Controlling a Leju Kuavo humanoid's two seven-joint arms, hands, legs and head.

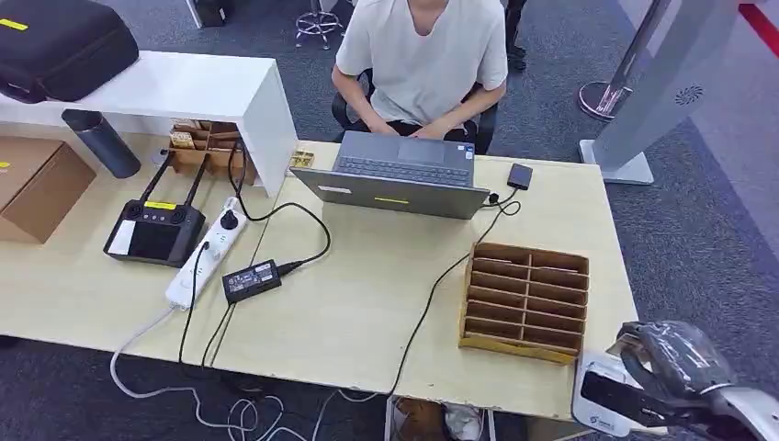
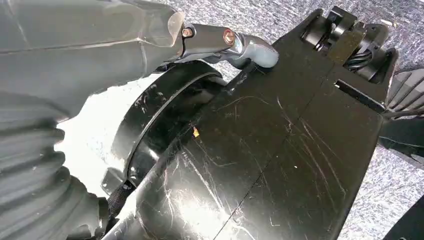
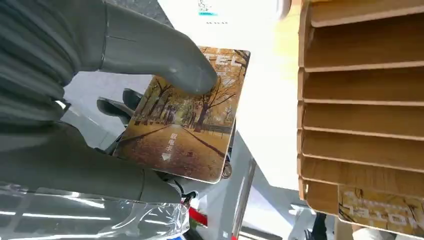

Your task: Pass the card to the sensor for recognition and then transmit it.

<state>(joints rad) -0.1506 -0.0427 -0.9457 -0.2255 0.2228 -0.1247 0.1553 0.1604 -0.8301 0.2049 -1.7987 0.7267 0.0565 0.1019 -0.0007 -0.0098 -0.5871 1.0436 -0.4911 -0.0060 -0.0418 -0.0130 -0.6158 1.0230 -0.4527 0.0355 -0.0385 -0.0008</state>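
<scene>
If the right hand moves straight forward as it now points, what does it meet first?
Probably the white sensor just ahead of the right hand, which holds the card; the wooden card rack stands beyond. Depth is unclear.

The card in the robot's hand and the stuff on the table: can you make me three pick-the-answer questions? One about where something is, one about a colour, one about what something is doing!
1. Where is the wooden slotted rack?
A. On the table's right part, near the right hand
B. Under the laptop
C. On the white shelf

2. What colours is the picture on the card?
A. Blue sea
B. Yellow-brown autumn trees
C. Plain white

3. What is the right hand doing?
A. Hanging with nothing in it
B. Pressing laptop keys
C. Holding the card between thumb and fingers

Answers: 1 A, the head view shows the rack at the table's right side by the right hand; 2 B, golden trees line a path; 3 C, the thumb presses on the card's face.
</scene>
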